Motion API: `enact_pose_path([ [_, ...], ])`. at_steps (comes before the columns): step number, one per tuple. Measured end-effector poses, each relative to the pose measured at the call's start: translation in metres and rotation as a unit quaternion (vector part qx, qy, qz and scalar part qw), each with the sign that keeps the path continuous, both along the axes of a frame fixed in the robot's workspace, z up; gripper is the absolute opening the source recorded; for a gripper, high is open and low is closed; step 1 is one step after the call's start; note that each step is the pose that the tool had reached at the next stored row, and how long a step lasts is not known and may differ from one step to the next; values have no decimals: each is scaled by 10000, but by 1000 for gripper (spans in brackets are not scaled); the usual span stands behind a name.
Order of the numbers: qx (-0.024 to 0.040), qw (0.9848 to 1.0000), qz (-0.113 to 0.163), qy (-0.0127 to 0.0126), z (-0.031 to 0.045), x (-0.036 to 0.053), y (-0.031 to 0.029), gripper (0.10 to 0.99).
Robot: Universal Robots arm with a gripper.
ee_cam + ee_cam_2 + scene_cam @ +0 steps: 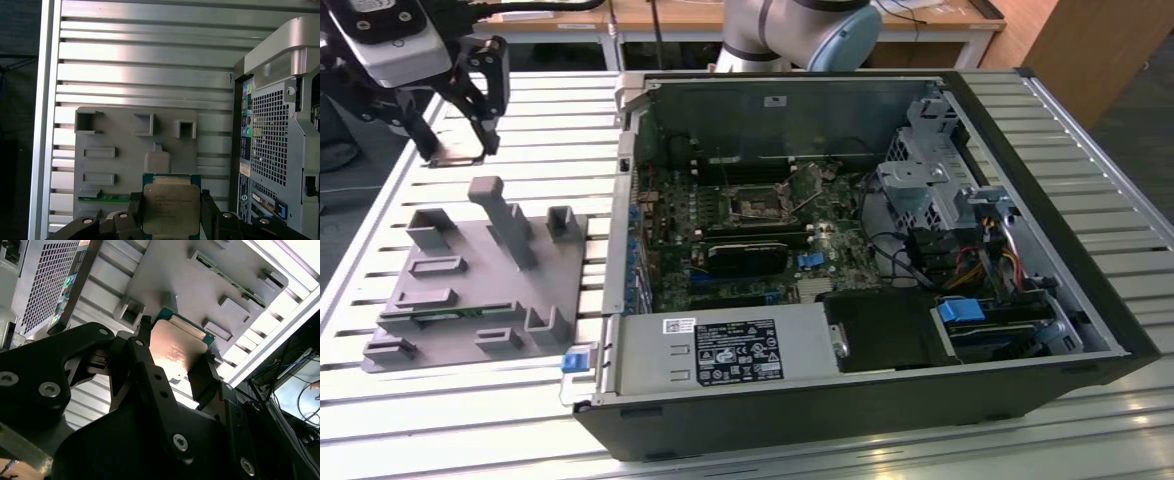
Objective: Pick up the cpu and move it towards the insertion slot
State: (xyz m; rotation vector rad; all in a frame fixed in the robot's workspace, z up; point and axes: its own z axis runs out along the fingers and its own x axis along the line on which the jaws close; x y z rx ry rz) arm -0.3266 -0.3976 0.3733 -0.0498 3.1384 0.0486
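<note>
Item one, nearest the lens: black finger linkages, mine, with the cpu (170,209) set between them. Both wrist views show my gripper (175,357) closed onto the chip's two opposite edges; the silvery lid faces the first wrist camera, thin green rim showing round it. Grip: edge-on, chip flat between the pads, clear of any surface.

Item two: grey tray (467,290) with upright posts, lying on the slatted table (1067,110). In the exterior view I hang above the tray, toward that view's left, not touching it.

Item three: open computer case (1014,390), lying on its side just beside the tray, board exposed.

Item four: insertion slot (758,203), a square socket with dark centre and metal frame, near the middle of the board, above the long black block.

Governing relation: the slot lies well apart from my jaws, off toward the exterior view's right and farther from that camera, with the case's near wall standing between us. By my judgement the pick is done and the carry toward the slot has barely started.
</note>
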Motion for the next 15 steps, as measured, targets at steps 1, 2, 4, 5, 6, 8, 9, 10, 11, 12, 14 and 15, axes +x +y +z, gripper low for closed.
enact_pose_path([
  [1, 0, 10000, 0, 0, 0, 16, 0, 545],
  [2, 0, 10000, 0, 0, 0, 31, 0, 545],
  [4, 0, 10000, 0, 0, 0, 62, 0, 545],
  [5, 0, 10000, 0, 0, 0, 77, 0, 545],
  [6, 0, 10000, 0, 0, 0, 95, 0, 545],
  [8, 0, 10000, 0, 0, 0, 127, 0, 545],
  [9, 0, 10000, 0, 0, 0, 143, 1, 545],
  [10, 0, 10000, 0, 0, 0, 159, 1, 545],
  [11, 0, 10000, 0, 0, 0, 175, 1, 545],
  [12, 0, 10000, 0, 0, 0, 193, 1, 545],
  [14, 0, 10000, 0, 0, 1, 218, 1, 545],
  [15, 0, 10000, 0, 0, 5, 224, 1, 545],
])
